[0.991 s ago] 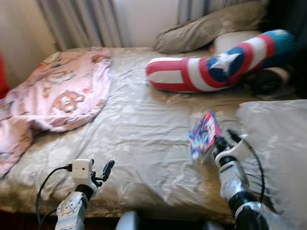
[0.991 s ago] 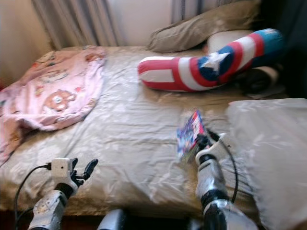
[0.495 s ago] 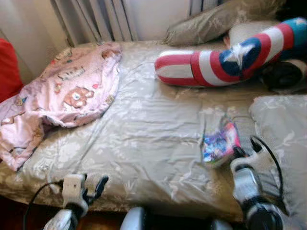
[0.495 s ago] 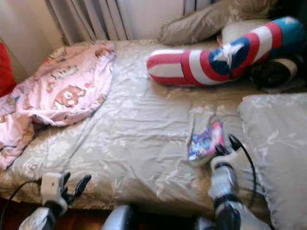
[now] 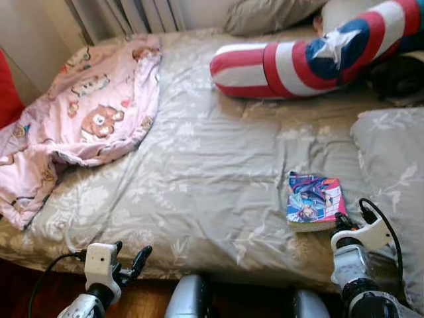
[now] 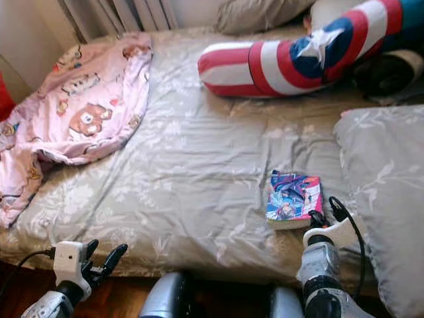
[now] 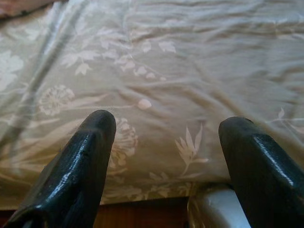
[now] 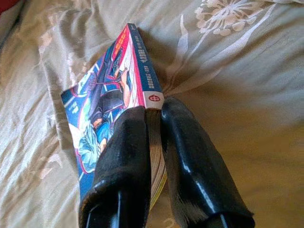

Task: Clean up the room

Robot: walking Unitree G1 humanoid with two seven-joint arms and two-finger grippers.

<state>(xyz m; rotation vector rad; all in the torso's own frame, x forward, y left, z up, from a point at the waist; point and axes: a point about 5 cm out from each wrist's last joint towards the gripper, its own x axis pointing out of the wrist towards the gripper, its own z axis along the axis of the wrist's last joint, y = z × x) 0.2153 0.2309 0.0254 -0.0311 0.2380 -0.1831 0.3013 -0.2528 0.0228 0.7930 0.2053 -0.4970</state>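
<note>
Lowered from its raised, tilted pose, the colourful paperback comic book (image 5: 313, 201) now lies flat on the beige floral bedspread (image 5: 199, 172), below the striped red, white and blue bolster (image 5: 298, 56). Right gripper (image 8: 154, 118) jaws pinch its page edge, seemingly setting it down. Left gripper (image 7: 164, 142) jaws gape empty at the bedspread's near edge.

The comic book (image 5: 313, 202) — held up on edge above the bed (image 5: 212, 172) a second ago — has been lowered by the right gripper (image 8: 153, 137) and is now laid flat on the bedspread near the right pillow (image 5: 394, 152), its near edge clamped between the fingers.
</note>
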